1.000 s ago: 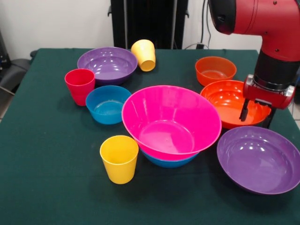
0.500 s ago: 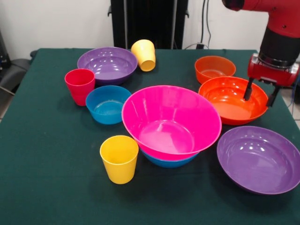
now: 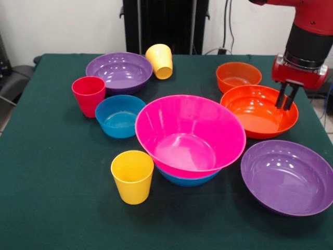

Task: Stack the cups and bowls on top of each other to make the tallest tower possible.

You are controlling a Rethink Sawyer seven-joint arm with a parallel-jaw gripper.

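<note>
My gripper (image 3: pixel 285 99) is at the right, its two fingers closed together over the far right rim of the big orange bowl (image 3: pixel 255 112), which rests on the table. A smaller orange bowl (image 3: pixel 239 76) stands behind it. The big pink bowl (image 3: pixel 190 133) sits nested in a blue bowl (image 3: pixel 187 179) at the centre. A second blue bowl (image 3: pixel 119 115), a red-pink cup (image 3: pixel 88 95) and a purple bowl (image 3: pixel 119 71) are at the left. One yellow cup (image 3: pixel 132 176) stands upright in front. Another yellow cup (image 3: pixel 159 61) lies tilted at the back. A second purple bowl (image 3: pixel 289 177) is at the front right.
The green table (image 3: pixel 52 198) carries all the things. The black pedestal (image 3: pixel 165 26) stands behind the table's far edge. The purple bowl at the front right reaches the picture's right edge.
The gripper has risen and moved back over the big orange bowl's far right rim, and its fingers have closed from wide apart to nearly together. The orange bowl shifted slightly backward.
</note>
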